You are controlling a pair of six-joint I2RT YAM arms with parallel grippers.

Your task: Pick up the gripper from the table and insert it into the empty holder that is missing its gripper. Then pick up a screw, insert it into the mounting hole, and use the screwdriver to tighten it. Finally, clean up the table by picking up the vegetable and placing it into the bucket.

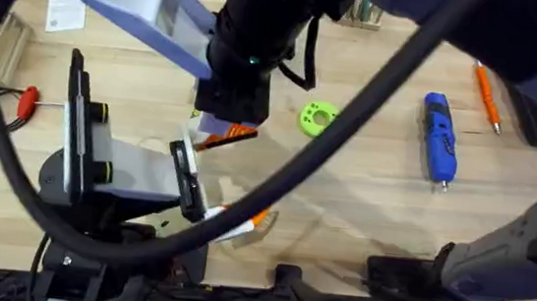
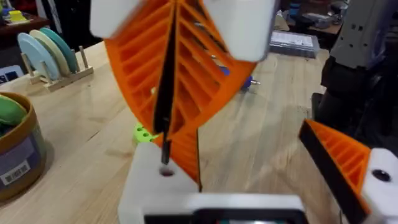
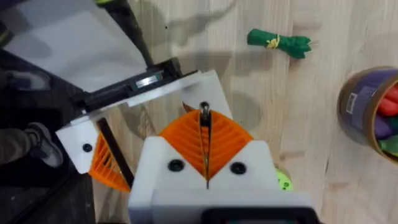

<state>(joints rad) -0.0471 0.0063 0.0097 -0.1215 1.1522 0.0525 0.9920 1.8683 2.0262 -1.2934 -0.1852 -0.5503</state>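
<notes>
The right gripper (image 3: pixel 204 124) has its orange ribbed pads pressed together, pinching a small dark screw (image 3: pixel 204 112) at their tips. The screw hangs just over the holder (image 3: pixel 199 84), a white angular block under a black rail at the tip of the grey-and-black arm (image 1: pixel 81 142) with yellow rings. In the left wrist view the left gripper (image 2: pixel 249 143) has its fingers spread wide, with nothing between them. On the overhead view a green disc (image 1: pixel 318 119) lies at 3 o'clock of the right gripper, near it. The blue screwdriver (image 1: pixel 438 137) lies flat on the table (image 1: pixel 362 209) well beyond the disc, also at 3 o'clock. A slim orange tool (image 1: pixel 486 97) lies at 1 o'clock of the screwdriver. A red-handled screwdriver (image 1: pixel 26 102) lies at 9 o'clock, well apart. The right wrist view shows the green vegetable (image 3: pixel 280 42) lying on the wood, near the bucket (image 3: pixel 357 109) but apart from it, and coloured toys (image 3: pixel 388 115) fill the bucket
</notes>
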